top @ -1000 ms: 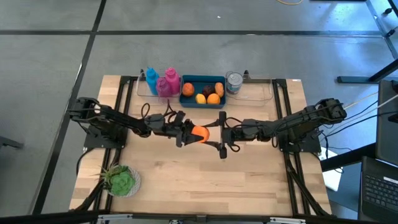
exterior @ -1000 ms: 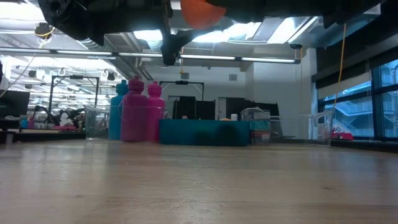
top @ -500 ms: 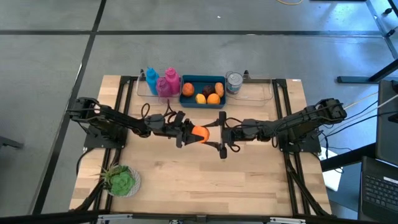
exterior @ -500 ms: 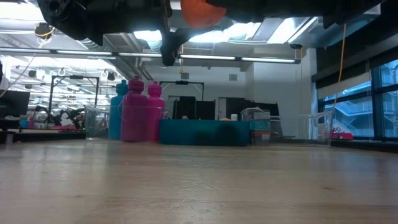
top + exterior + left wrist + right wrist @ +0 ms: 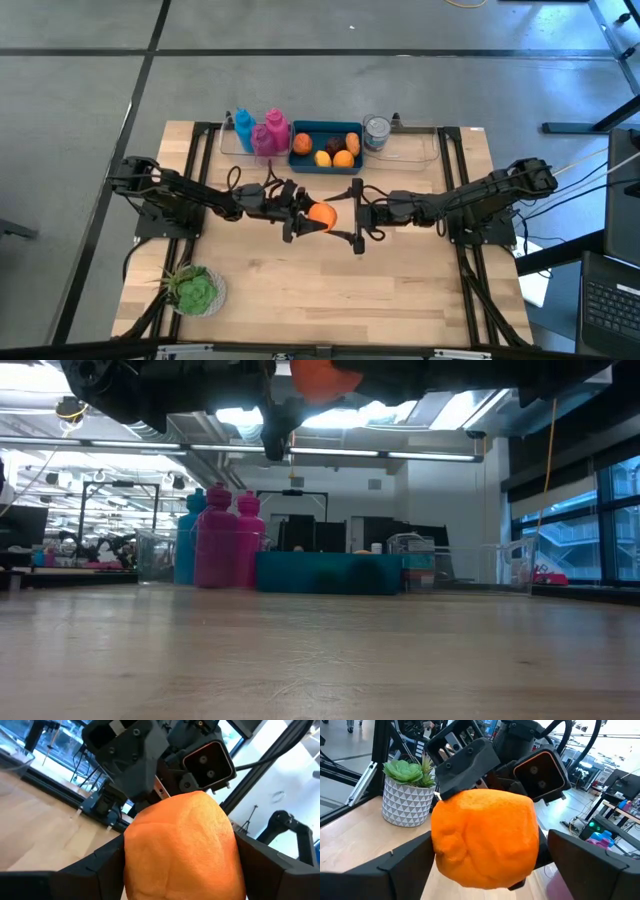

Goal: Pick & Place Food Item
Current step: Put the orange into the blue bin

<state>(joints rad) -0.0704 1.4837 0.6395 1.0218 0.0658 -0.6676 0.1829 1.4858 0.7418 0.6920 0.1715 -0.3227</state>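
Note:
An orange, round food item (image 5: 320,213) hangs in the air above the middle of the table, between both grippers. My left gripper (image 5: 306,216) comes from the table's left and is shut on it; the left wrist view shows the orange item (image 5: 182,845) filling the space between the fingers. My right gripper (image 5: 338,216) faces it from the table's right and is open. Its fingers (image 5: 405,862) stand on either side of the orange item (image 5: 485,837). The low view shows the item (image 5: 320,375) high above the tabletop. My left gripper pinches the orange item between its two fingers, one on each of two opposite sides (image 5: 131,857). The fingers (image 5: 270,865) reach in about level from the table's left. The item is lifted clear of the table.
At the far edge stand a blue tray (image 5: 325,130) with several small fruits, a pink bottle (image 5: 272,133), a blue bottle (image 5: 243,127), a tin (image 5: 376,131) and a clear tray (image 5: 415,150). A potted plant (image 5: 194,290) stands at the near left.
My left gripper has rolled a little about the line along which it points, with the orange item between its fingers. The item stays in the air at the same place between the two grippers.

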